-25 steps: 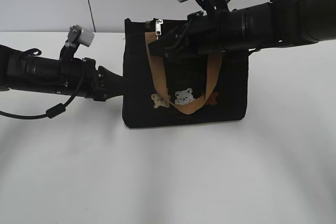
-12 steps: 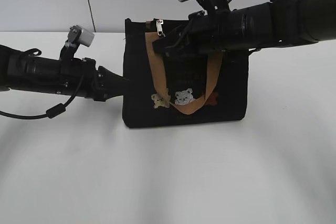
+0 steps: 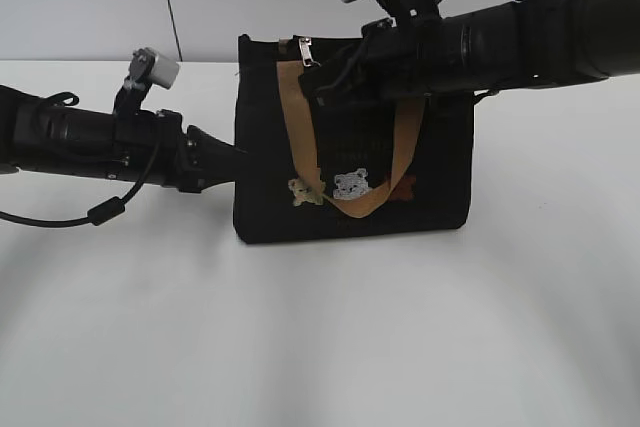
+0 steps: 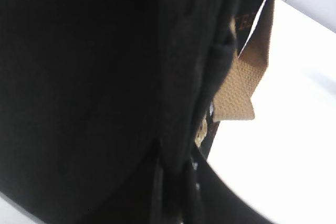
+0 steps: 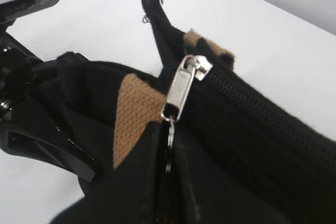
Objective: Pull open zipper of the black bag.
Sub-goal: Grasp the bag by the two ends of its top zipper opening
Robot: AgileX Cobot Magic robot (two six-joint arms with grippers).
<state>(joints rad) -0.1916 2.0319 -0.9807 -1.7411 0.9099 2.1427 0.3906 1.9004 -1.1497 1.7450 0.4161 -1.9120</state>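
Note:
The black bag (image 3: 350, 217) stands upright on the white table, its tan handles (image 3: 297, 127) hanging down the front. The zipper (image 3: 304, 49), a silver pull tab with a ring, sits near the left end of the top edge. In the right wrist view the zipper (image 5: 181, 88) points toward my right gripper (image 5: 169, 182), whose jaws are closing on the ring. That right gripper (image 3: 308, 75) reaches in from the right over the bag's top. My left gripper (image 3: 232, 159) is shut on the bag's left side; the left wrist view shows a fold of the black bag (image 4: 79, 77) pinched in the left gripper (image 4: 176, 192).
The white table (image 3: 320, 347) spreads in front of the bag, with a pale wall behind. The left arm (image 3: 90, 137) lies low across the left of the table. The right arm (image 3: 540, 37) spans the upper right above the bag.
The right gripper's jaws have nearly closed on the zipper ring and shifted slightly right along the bag's top. The left arm and the bag have stayed still.

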